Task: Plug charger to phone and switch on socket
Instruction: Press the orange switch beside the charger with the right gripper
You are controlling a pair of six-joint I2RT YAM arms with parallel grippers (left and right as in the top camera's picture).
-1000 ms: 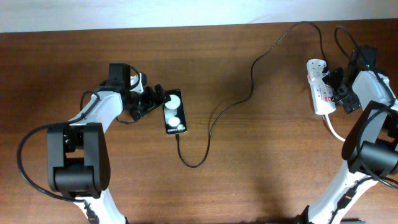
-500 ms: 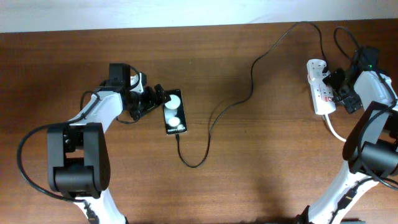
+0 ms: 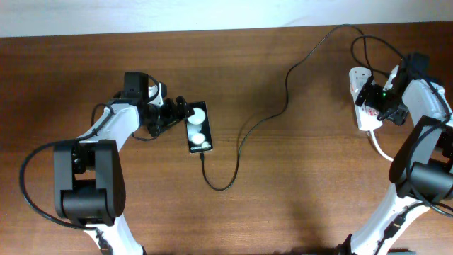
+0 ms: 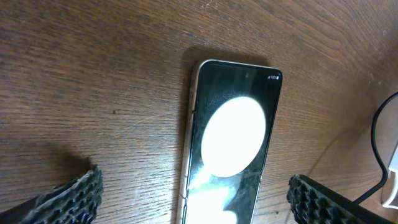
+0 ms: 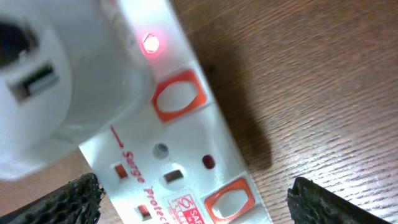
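Brown desk [image 3: 297, 191], socket [image 3: 356, 79] right under my right fingers [image 3: 374, 96], long axis running away from me; left fingers [image 3: 178, 113] way off. Both wide open, empty.

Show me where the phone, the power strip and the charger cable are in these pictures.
phone [image 3: 199, 128]: overhead view, middle of its glossy face.
power strip [image 5: 186, 146]: right wrist view, white face between the two red-outlined ovals.
charger cable [image 3: 286, 92]: overhead view, middle stretch of the black lead.
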